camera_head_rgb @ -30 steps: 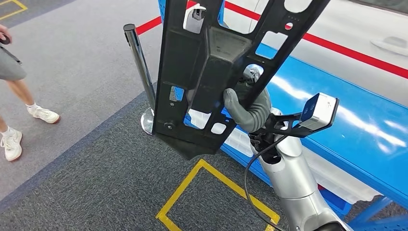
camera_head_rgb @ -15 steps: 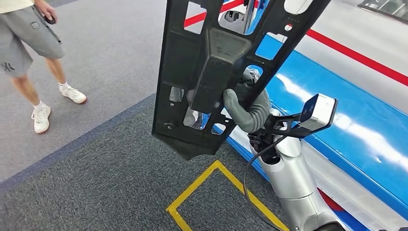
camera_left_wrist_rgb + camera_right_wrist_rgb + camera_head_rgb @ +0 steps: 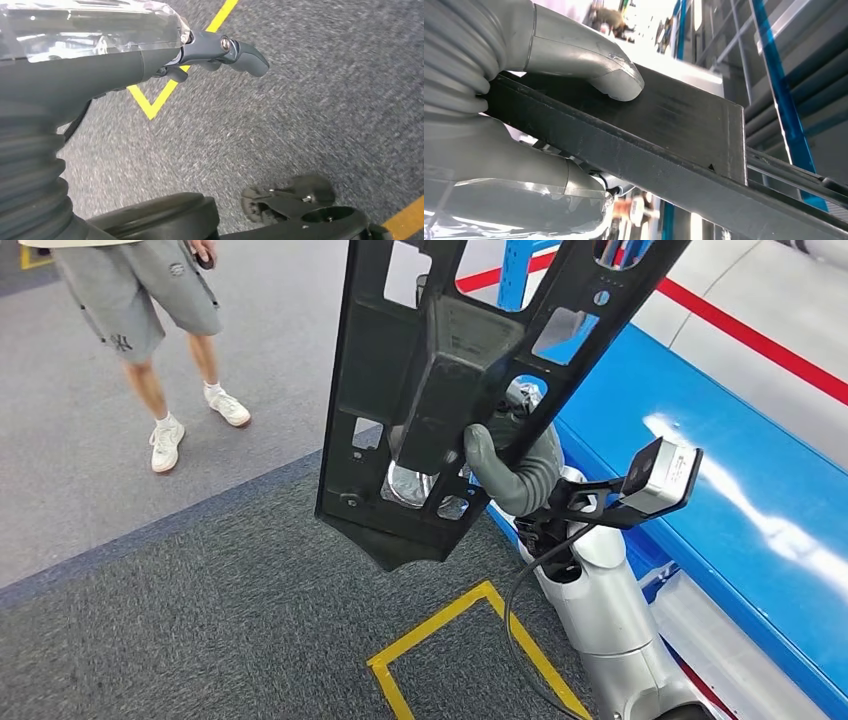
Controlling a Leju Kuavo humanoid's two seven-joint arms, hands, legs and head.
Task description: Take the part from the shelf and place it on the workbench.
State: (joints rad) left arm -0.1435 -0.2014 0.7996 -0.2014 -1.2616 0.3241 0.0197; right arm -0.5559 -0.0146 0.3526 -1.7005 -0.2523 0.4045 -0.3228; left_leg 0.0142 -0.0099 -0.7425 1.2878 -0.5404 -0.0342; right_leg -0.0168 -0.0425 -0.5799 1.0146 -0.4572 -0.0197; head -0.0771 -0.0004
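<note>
Black ribbed plastic part (image 3: 440, 390), cut-out holes, gripped by right hand (image 3: 515, 460); left hand (image 3: 220, 50) empty, fingers apart.

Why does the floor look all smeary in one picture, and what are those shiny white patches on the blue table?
Left wrist view: the grey carpet is streaked with motion blur, while the left hand looks sharp. Head view: white patches on the blue workbench are glare from lights. Right wrist view: bright background washes out behind the dark part that the right hand grips.
</note>
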